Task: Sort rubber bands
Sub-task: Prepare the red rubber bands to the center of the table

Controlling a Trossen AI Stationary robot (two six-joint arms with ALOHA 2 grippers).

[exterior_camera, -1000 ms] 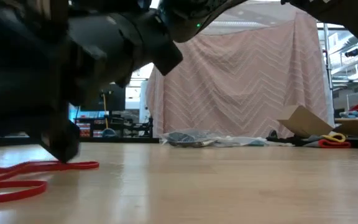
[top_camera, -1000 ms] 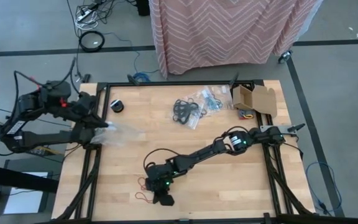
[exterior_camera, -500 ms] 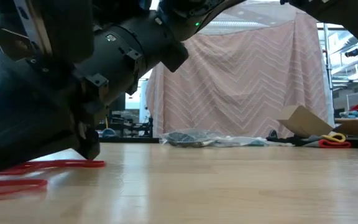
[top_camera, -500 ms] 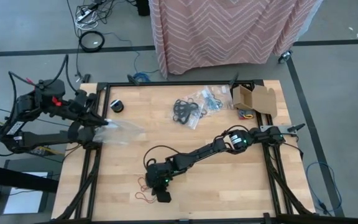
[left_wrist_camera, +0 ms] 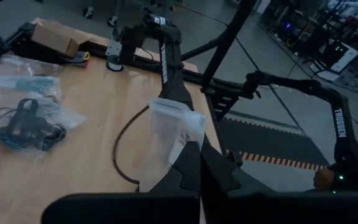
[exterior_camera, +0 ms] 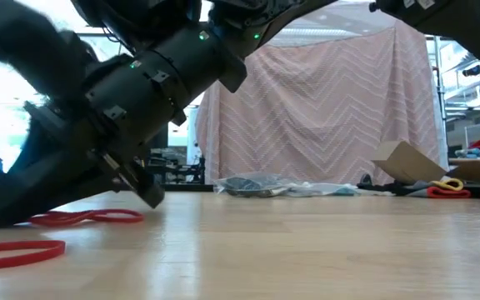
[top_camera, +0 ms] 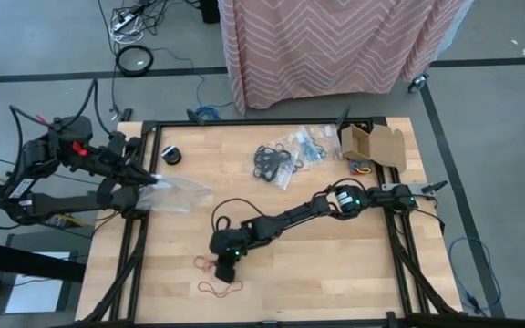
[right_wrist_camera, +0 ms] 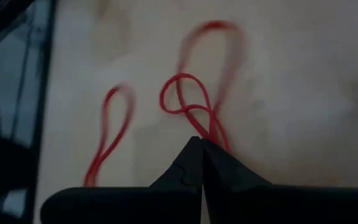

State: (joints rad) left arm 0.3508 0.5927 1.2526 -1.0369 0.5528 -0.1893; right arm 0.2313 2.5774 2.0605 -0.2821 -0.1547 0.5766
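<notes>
At the table's near edge, right pincer [right_wrist_camera: 202, 144] pinches a red rubber band [right_wrist_camera: 188, 99], overhead hidden

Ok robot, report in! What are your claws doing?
Right gripper shut, pinching thin red rubber bands near table's front. Left gripper shut on clear crinkly plastic bag at left edge. Nothing in the way.

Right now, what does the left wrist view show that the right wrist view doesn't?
Only the left wrist view: the left gripper shut on a clear plastic bag, black rubber bands lying on another bag, a cardboard box at the table's far corner, and the right arm stretching across. Only the right wrist view: red rubber bands lying on the wood, with the right gripper shut on one. Both share the wooden table.
</notes>
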